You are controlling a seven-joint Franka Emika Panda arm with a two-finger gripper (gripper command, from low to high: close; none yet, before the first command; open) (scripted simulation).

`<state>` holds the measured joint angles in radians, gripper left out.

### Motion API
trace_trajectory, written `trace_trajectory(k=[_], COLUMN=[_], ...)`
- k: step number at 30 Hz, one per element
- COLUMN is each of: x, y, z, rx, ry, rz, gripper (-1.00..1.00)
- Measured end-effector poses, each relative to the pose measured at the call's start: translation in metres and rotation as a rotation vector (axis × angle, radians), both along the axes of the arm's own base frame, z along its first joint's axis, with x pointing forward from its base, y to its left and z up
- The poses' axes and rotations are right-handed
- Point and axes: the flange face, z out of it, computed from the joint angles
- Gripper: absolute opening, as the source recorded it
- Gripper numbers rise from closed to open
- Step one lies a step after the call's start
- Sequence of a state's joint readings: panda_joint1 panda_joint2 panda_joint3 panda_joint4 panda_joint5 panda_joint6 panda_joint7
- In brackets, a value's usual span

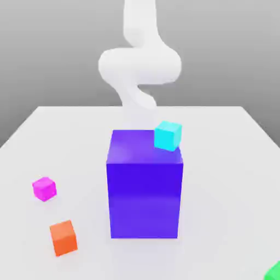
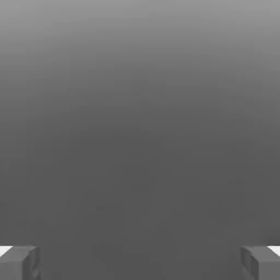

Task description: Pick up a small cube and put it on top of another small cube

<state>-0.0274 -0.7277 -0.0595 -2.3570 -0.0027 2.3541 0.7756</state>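
We see the small magenta cube on the left of the bench, with the orange cube nearer to us and slightly right of it, the two apart. Our fingers stand wide, with nothing between them. The cyan cube sits at the right of the big purple block, and a green cube shows at the near right.

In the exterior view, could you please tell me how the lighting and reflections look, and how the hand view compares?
Exterior view: bright, nearly white table, faint sheen on the purple block. Hand view: dim, grey, darker towards the middle.
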Motion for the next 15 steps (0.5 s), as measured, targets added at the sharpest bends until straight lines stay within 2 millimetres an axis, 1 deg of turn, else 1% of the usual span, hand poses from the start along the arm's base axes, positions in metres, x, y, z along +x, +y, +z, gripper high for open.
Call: trace_trajectory(k=[2, 4, 6, 8, 10, 12, 14, 15], x=[0.019, 0.028, 0.030, 0.023, 0.009, -0.013, -0.045, -0.064], y=[-0.038, -0.073, -0.107, -0.138, -0.167, -0.193, -0.215, -0.224], z=[-0.049, -0.099, -0.149, -0.199, -0.249, -0.300, -0.351, -0.376], rx=[0.022, 0.044, 0.066, 0.088, 0.111, 0.136, 0.162, 0.176], ry=[0.071, 0.138, 0.205, 0.271, 0.339, 0.409, 0.484, 0.524], rz=[-0.051, -0.102, -0.154, -0.207, -0.262, -0.321, -0.384, -0.419], gripper=[0.00, 0.00, 0.00, 0.00, 0.00, 0.00, 0.00, 0.00])
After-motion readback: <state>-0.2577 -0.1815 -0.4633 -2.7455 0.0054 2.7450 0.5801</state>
